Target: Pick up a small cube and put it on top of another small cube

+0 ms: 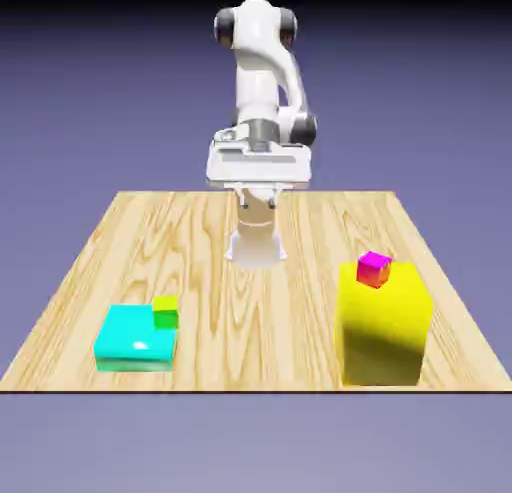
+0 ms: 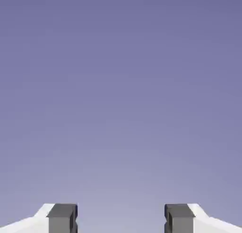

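Green cube (image 1: 166,312) at cyan block (image 1: 134,339) corner — jaws apart.

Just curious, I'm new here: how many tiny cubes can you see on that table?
2: a green small cube on the cyan block's corner, a magenta-pink small cube atop the yellow block. Others may be hidden.

We count two small cubes on the wooden table (image 1: 250,311): one green cube (image 1: 166,312) with a yellow-green top, sitting on a corner of the flat cyan block (image 1: 133,339), and one magenta-pink cube (image 1: 374,269) sitting on the tall yellow block (image 1: 385,326). That gives us two larger blocks as well, one cyan and one yellow, so four blocks in all on a single table. We also count one white arm (image 1: 262,76) with one gripper (image 2: 120,219), and two grey fingertips (image 2: 62,218) in the hand view.
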Motion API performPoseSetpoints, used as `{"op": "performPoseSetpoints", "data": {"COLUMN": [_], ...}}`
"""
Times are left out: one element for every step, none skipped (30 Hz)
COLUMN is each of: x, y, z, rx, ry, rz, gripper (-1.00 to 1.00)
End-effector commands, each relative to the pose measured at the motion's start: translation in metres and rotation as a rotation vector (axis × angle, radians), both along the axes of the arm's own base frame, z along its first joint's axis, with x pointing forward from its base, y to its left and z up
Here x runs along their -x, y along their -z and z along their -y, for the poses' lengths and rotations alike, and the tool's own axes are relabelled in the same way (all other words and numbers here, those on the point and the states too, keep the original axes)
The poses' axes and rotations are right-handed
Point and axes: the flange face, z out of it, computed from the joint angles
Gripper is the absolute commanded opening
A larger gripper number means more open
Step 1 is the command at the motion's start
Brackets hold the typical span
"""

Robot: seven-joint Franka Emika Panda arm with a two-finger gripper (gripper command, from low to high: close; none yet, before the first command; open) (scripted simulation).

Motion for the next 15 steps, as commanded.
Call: {"op": "performPoseSetpoints", "data": {"x": [-0.003, -0.005, -0.007, -0.008, -0.009, -0.009, -0.008, -0.006, -0.004, -0.001, 0.003, 0.007, 0.012, 0.018, 0.024], "y": [0.004, 0.008, 0.012, 0.016, 0.020, 0.024, 0.028, 0.032, 0.037, 0.041, 0.046, 0.051, 0.056, 0.060, 0.065], "z": [-0.014, -0.029, -0.044, -0.059, -0.074, -0.090, -0.105, -0.121, -0.137, -0.153, -0.169, -0.185, -0.201, -0.216, -0.232], "rx": [-0.006, -0.011, -0.016, -0.020, -0.024, -0.027, -0.029, -0.030, -0.031, -0.031, -0.031, -0.029, -0.027, -0.025, -0.021], "ry": [-0.031, -0.062, -0.094, -0.125, -0.157, -0.188, -0.220, -0.251, -0.283, -0.314, -0.346, -0.378, -0.409, -0.441, -0.472], "rz": [-0.021, -0.042, -0.063, -0.084, -0.106, -0.128, -0.149, -0.171, -0.194, -0.216, -0.239, -0.261, -0.284, -0.307, -0.330], "gripper": [0.00, 0.00, 0.00, 0.00, 0.00, 0.00, 0.00, 0.00, 0.00, 0.00, 0.00, 0.00, 0.00, 0.00, 0.00]}}
